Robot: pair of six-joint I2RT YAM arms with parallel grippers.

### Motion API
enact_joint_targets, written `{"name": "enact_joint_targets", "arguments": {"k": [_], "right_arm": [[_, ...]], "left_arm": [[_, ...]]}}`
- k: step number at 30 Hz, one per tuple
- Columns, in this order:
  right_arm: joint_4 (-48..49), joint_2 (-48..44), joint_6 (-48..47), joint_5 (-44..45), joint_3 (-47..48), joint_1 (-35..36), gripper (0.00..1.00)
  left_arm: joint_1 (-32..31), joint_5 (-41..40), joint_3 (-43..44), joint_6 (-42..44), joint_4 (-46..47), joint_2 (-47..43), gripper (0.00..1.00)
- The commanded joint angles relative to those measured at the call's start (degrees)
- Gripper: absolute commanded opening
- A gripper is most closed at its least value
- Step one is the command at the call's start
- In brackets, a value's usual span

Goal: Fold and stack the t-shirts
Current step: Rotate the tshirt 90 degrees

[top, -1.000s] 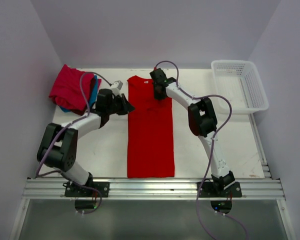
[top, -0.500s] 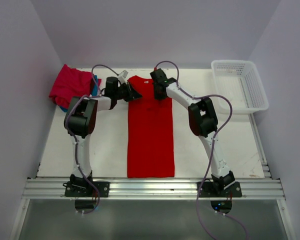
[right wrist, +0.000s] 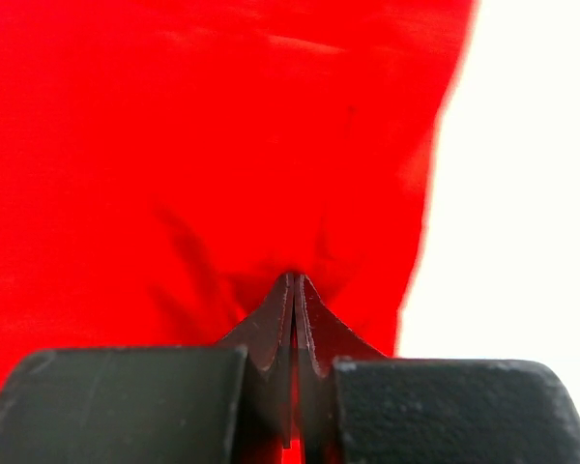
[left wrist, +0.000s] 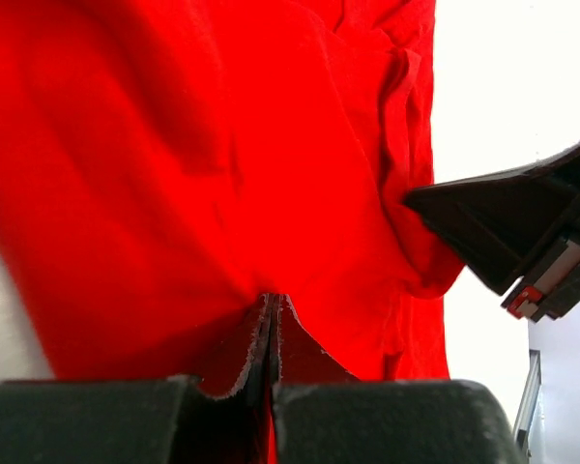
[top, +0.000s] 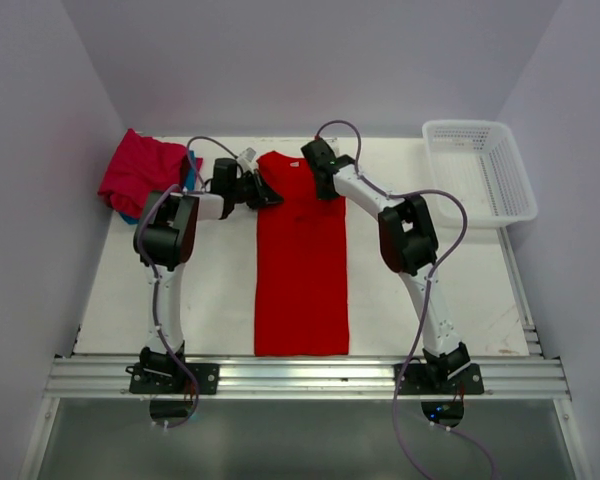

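A large bright red t-shirt (top: 302,270) lies as a long narrow strip down the middle of the table. My left gripper (top: 269,195) is shut on the strip's far left corner, and the red cloth (left wrist: 174,145) bunches at its closed tips (left wrist: 272,302). At the far right corner my right gripper (top: 329,190) is shut on the same shirt (right wrist: 174,126), with fabric puckered around its tips (right wrist: 295,282). A crimson-pink t-shirt (top: 140,175) sits folded at the far left on a teal-blue one (top: 193,170), of which only edges show.
A white mesh basket (top: 480,175) stands at the far right corner. Bare white table (top: 210,290) lies on both sides of the red strip. The right gripper's dark body (left wrist: 522,232) shows in the left wrist view. Grey walls enclose the table.
My left arm has come down at the far left corner of the strip, and its jaws are still shut. The right gripper has kept its grip.
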Motion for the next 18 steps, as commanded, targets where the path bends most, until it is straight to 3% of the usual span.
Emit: {"name": "enact_joint_targets", "arguments": {"k": [1, 5, 8, 9, 14, 15, 18], "right_arm": [[-5.0, -5.9, 2.1, 14.1, -0.7, -0.3, 0.00], [-7.4, -7.6, 3.6, 21.7, -1.1, -0.4, 0.00], [-5.1, -10.3, 2.4, 19.7, -4.6, -0.4, 0.00], [-0.4, -12.8, 1.5, 18.4, -6.4, -0.3, 0.00], [15.5, -19.2, -2.6, -6.0, -16.3, -1.3, 0.00], [15.5, -17.3, -2.1, -13.9, -14.5, -2.0, 0.00], [11.7, -12.0, -1.2, -23.0, -6.3, -2.8, 0.00]], "left_arm": [[1.6, -0.4, 0.5, 0.2, 0.5, 0.6, 0.00], [2.0, -0.8, -0.2, 0.1, 0.7, 0.4, 0.00], [2.1, -0.8, -0.5, 0.0, 0.9, 0.3, 0.00], [2.1, -0.8, -0.5, -0.2, 1.1, 0.3, 0.00], [2.2, -0.5, -0.8, -0.3, 1.4, 0.3, 0.00], [2.2, -0.5, -1.0, -0.4, 1.5, 0.1, 0.00], [2.2, -0.5, -1.6, -0.4, 1.9, -0.3, 0.00]]}}
